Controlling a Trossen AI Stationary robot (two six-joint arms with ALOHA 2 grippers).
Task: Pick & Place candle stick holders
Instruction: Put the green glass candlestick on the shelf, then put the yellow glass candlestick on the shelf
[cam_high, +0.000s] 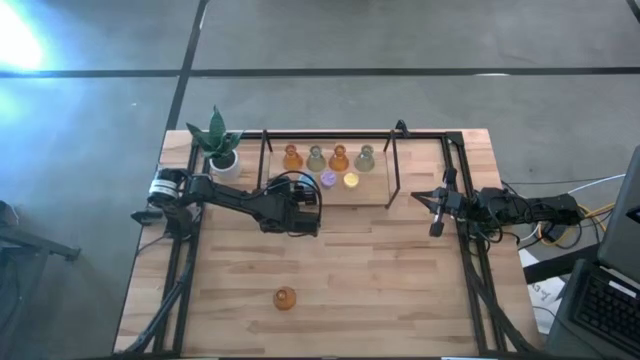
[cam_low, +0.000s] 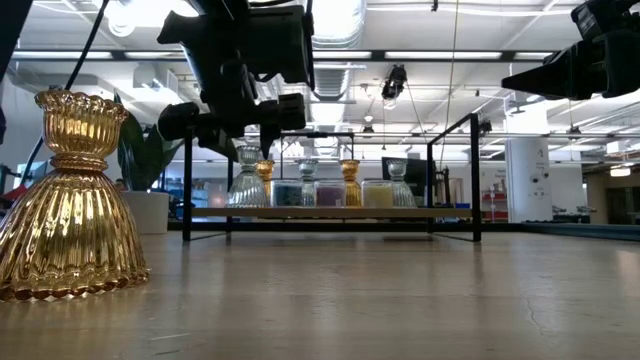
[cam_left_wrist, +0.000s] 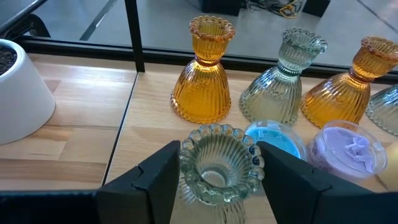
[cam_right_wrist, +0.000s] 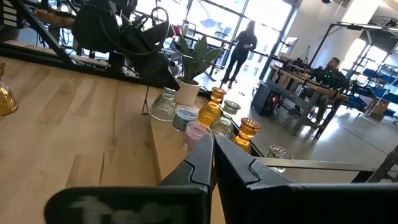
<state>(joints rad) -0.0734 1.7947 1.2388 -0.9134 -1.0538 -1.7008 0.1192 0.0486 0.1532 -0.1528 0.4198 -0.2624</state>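
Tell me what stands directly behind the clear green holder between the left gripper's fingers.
Behind the green holder stand an amber holder and a pale green holder, with a blue round piece close by. The green holder's own base is hidden from the wrist view.

The middle and near half of the surface (cam_high: 380, 280) lie open, save one amber holder (cam_high: 285, 298) near the near edge. Along the far edge, a black frame (cam_high: 392, 170), crowded holders (cam_high: 339, 158) and a potted plant (cam_high: 219, 145) block passage.
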